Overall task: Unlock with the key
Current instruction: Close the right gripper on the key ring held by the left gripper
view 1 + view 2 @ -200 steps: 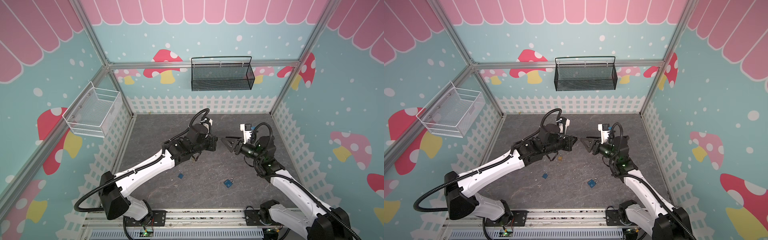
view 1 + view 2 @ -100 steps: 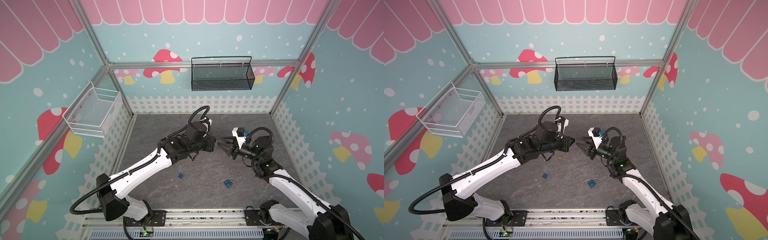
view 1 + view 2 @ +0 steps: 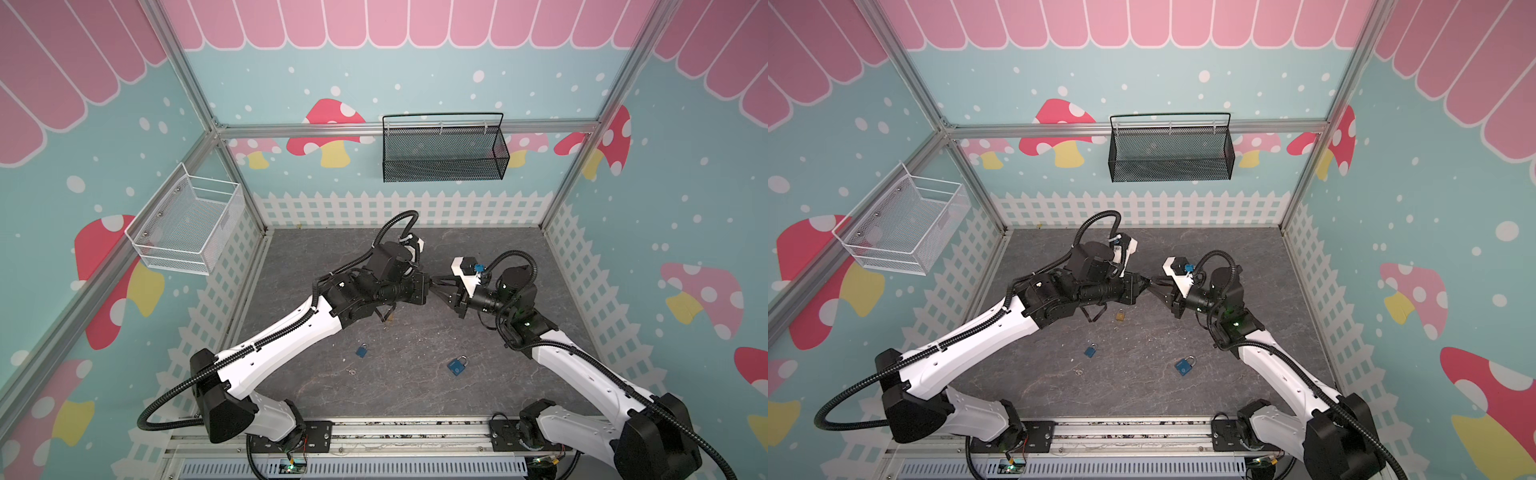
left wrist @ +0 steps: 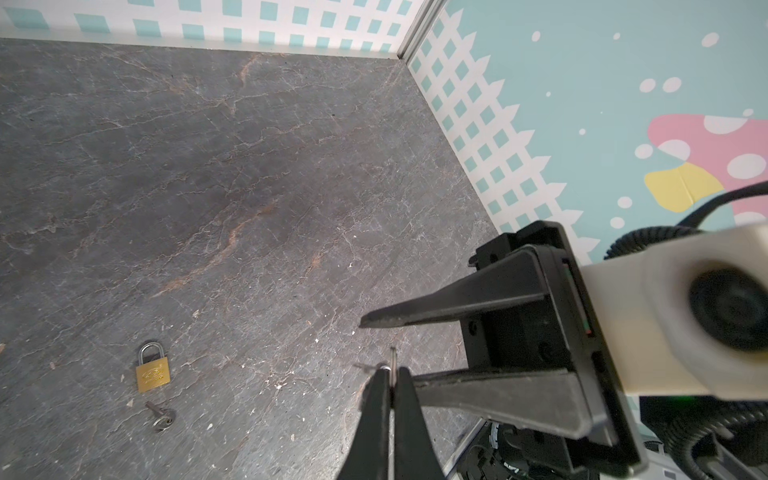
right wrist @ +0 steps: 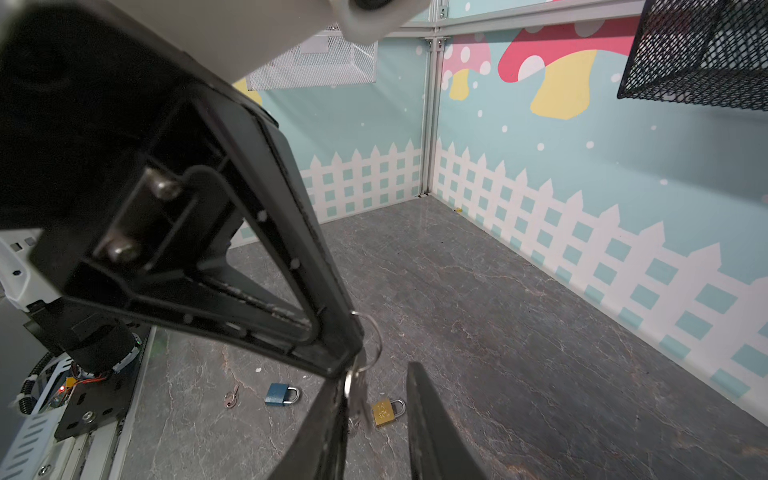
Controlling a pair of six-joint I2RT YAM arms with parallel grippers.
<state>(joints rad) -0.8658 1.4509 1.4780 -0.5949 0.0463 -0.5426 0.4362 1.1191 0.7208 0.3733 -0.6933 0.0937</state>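
My left gripper [image 4: 390, 371] is shut on a thin metal key ring [image 4: 393, 359], held above the floor at mid-table in both top views [image 3: 430, 282] [image 3: 1146, 282]. In the right wrist view a silver key [image 5: 358, 388] hangs from that ring [image 5: 374, 336]. My right gripper [image 5: 370, 372] is open, tip to tip with the left one [image 3: 437, 286] [image 3: 1154, 286]. The key sits between its fingers [image 5: 432, 419], close against one of them. A brass padlock [image 4: 153, 372] [image 5: 385, 410] [image 3: 1120, 315] lies on the floor below.
Two blue padlocks [image 3: 361, 351] [image 3: 457, 366] lie nearer the front, one also in the right wrist view [image 5: 280, 395]. Loose keys lie on the floor [image 4: 162, 417] [image 5: 231, 398]. A black mesh basket [image 3: 444, 149] and a white wire basket [image 3: 187, 226] hang on the walls.
My right gripper has swung left to meet the left gripper's tips, and its jaws have narrowed around the hanging key. The left gripper stays shut on the ring, almost in place.
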